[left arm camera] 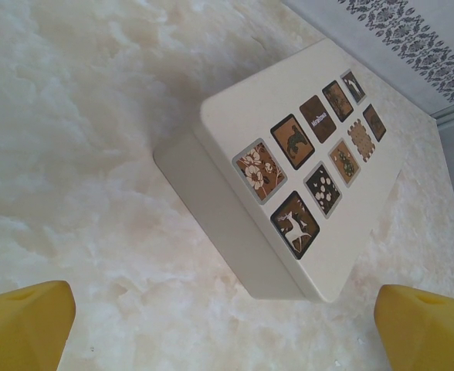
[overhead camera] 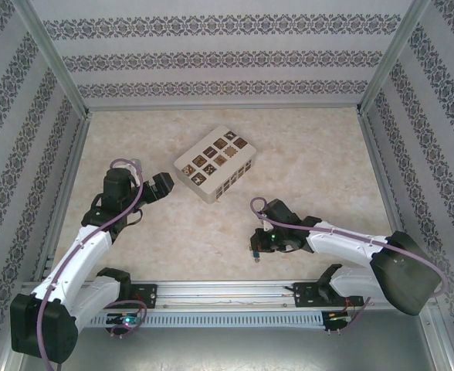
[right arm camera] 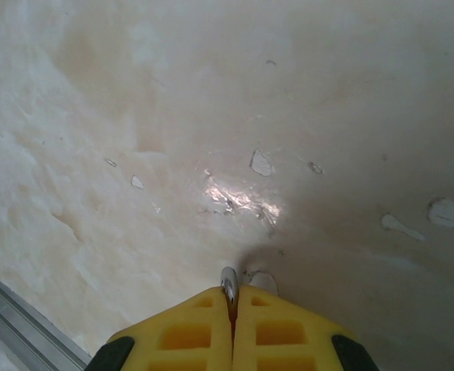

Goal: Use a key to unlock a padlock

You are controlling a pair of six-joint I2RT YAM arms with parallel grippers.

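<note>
My right gripper (right arm camera: 230, 297) is shut, its yellow fingers (right arm camera: 184, 332) pressed together just above the table. A thin silvery metal tip, apparently the padlock's shackle, pokes out from between them. From above, that gripper (overhead camera: 255, 251) points down at the table near the front middle. My left gripper (overhead camera: 167, 186) stands open with nothing between its yellow fingertips (left arm camera: 22, 325), and it faces the near end of the white box (left arm camera: 235, 224) from a short way off. The padlock is at the tips of my right gripper.
The white box (overhead camera: 214, 164) with dark patterned squares on its lid lies slantwise at the table's middle back. Patterned walls close in the table (overhead camera: 312, 154) on three sides. A metal rail (overhead camera: 227, 292) runs along the front edge. Small scuffs mark the surface under my right gripper.
</note>
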